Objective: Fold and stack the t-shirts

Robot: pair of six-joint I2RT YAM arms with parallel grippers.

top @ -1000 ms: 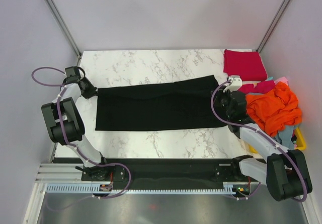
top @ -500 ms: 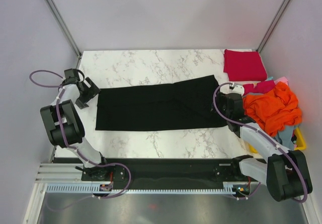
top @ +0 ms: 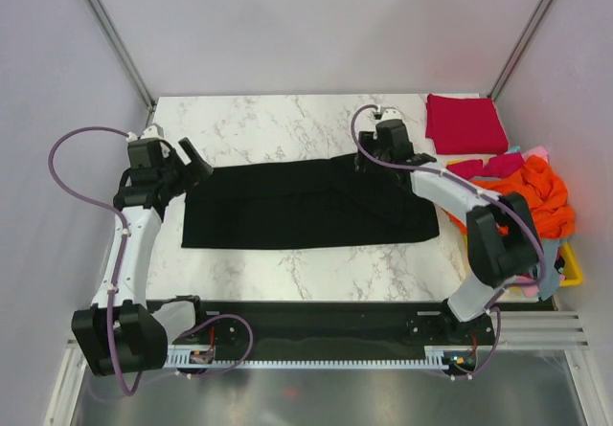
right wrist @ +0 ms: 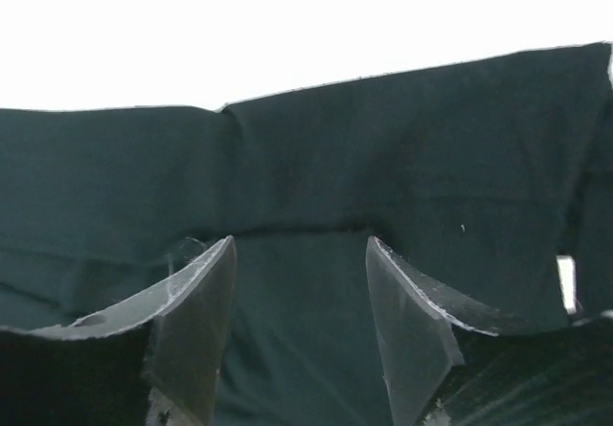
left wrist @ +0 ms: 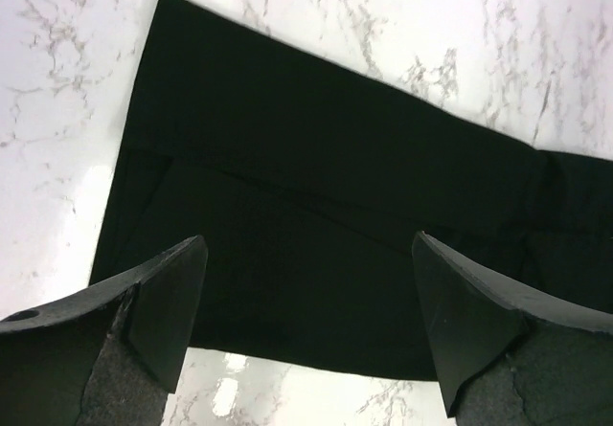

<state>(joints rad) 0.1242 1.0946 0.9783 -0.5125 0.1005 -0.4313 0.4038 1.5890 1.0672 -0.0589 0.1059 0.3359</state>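
A large black t-shirt (top: 306,204) lies flat on the marble table as a long folded strip. My left gripper (top: 194,161) hovers at its left end, open and empty. In the left wrist view the black t-shirt (left wrist: 335,206) spreads below the left gripper (left wrist: 311,287), its fingers (left wrist: 163,302) wide apart. My right gripper (top: 383,161) is over the strip's far right part, open. In the right wrist view the right gripper (right wrist: 302,287) hangs above the black t-shirt (right wrist: 383,148), holding nothing. A folded crimson t-shirt (top: 466,124) lies at the back right.
At the right edge a yellow basket (top: 572,265) holds a heap with an orange t-shirt (top: 536,196), a pink one (top: 537,151) and another dark red cloth (top: 493,166). Grey walls and metal posts enclose the table.
Both grippers opened and let go of the black t-shirt's ends. The left arm lifted and swung in over the left end; the right arm moved from the right end to the far edge.
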